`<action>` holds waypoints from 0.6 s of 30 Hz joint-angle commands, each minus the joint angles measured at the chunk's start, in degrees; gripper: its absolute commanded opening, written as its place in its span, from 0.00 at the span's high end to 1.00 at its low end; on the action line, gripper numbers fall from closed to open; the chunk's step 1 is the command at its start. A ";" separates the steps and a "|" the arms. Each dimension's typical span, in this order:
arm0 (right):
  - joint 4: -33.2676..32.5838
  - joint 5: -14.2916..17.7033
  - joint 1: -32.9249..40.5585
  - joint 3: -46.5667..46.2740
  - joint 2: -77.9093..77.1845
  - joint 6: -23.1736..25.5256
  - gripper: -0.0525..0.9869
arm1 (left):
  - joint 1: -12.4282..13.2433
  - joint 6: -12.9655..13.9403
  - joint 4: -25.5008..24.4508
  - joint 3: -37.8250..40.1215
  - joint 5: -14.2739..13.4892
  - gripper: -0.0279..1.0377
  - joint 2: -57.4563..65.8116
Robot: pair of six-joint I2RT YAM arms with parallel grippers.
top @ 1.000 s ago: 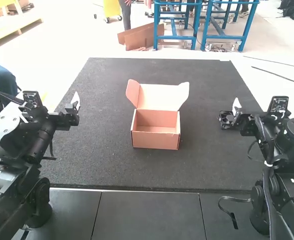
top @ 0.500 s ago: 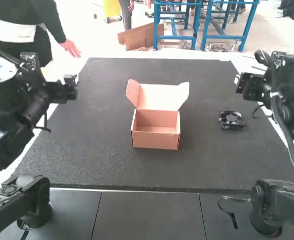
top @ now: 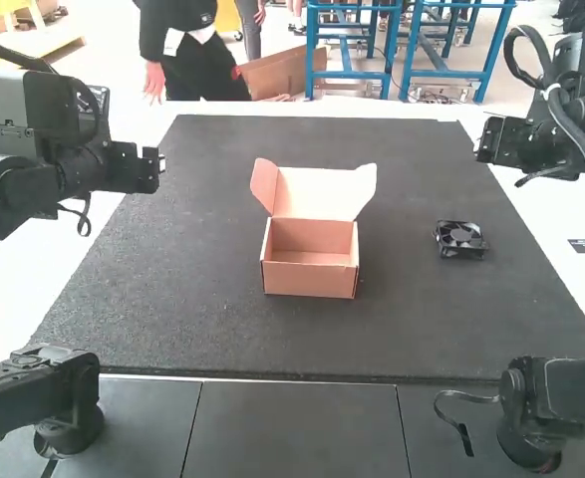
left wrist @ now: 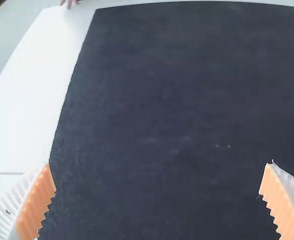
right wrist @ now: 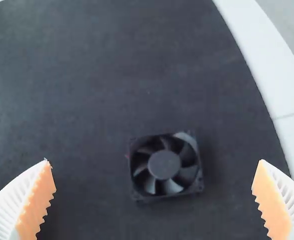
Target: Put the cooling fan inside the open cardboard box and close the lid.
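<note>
The left gripper and right gripper have lifted high off the mat, fingers spread wide and empty. The cooling fan lies at 3 o'clock from the cardboard box, waiting to be grabbed.

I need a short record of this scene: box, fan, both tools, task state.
box: brown cardboard box at the middle of the black mat, lid open, upright at the back
fan: small black square cooling fan flat on the mat, right of the box, apart from it
left tool: open, empty, over the mat's left part
right tool: open, empty, above the fan
task state: fan not yet in the box
</note>
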 commanded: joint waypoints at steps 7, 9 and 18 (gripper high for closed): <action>-4.44 0.15 -10.08 2.66 5.04 -8.46 0.08 | -0.37 2.41 -3.65 2.53 -0.11 0.07 1.24; -6.02 -1.09 -11.13 3.10 6.45 -9.95 0.08 | -0.99 2.41 -3.74 2.71 0.07 0.07 1.59; -5.41 -4.43 -13.33 5.03 19.80 -11.27 0.08 | -3.45 1.97 -4.53 5.96 0.24 0.07 5.90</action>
